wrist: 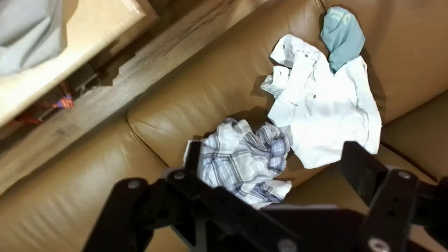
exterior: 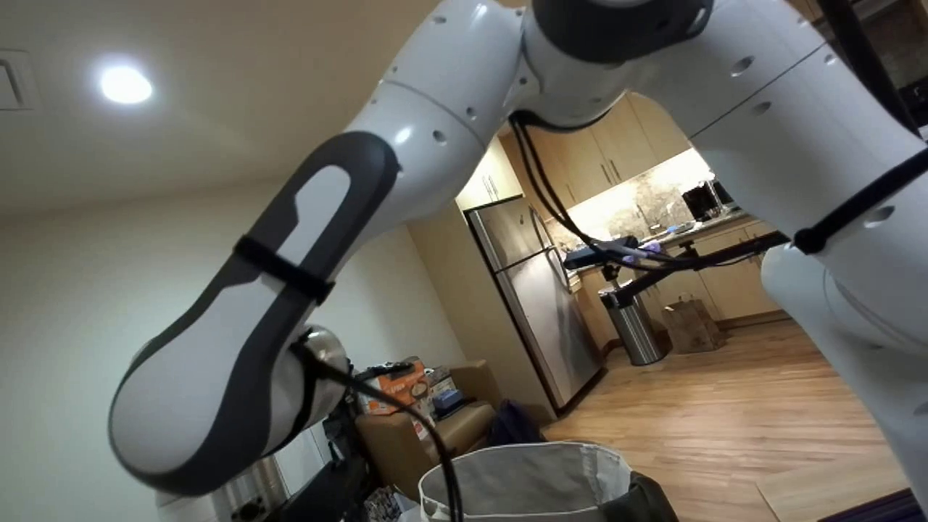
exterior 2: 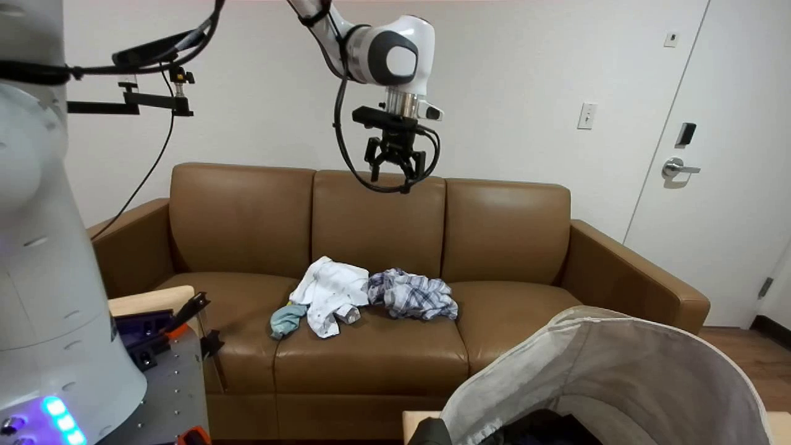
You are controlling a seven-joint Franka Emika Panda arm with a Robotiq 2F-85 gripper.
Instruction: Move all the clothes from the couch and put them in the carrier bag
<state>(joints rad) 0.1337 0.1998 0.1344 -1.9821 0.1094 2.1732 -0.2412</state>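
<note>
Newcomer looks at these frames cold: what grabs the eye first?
The white robot arm, arching large across an exterior view, its gripper open and empty above the brown couch. Next, the clothes lying on it: a white garment between a teal cloth and a crumpled plaid one. Then the pale carrier bag, its wide mouth gaping at the lower right of an exterior view.

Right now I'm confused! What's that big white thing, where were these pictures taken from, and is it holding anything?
It's a robot arm that bends a bit like yours. Two pictures watch from outside it; the third looks down from its wrist. Lying on the brown couch are a white shirt, a crumpled plaid garment and a small teal cloth. All three are meant to go into the wide carrier bag in front of the couch. The black jaws are wide open above the couch, holding nothing.
</note>
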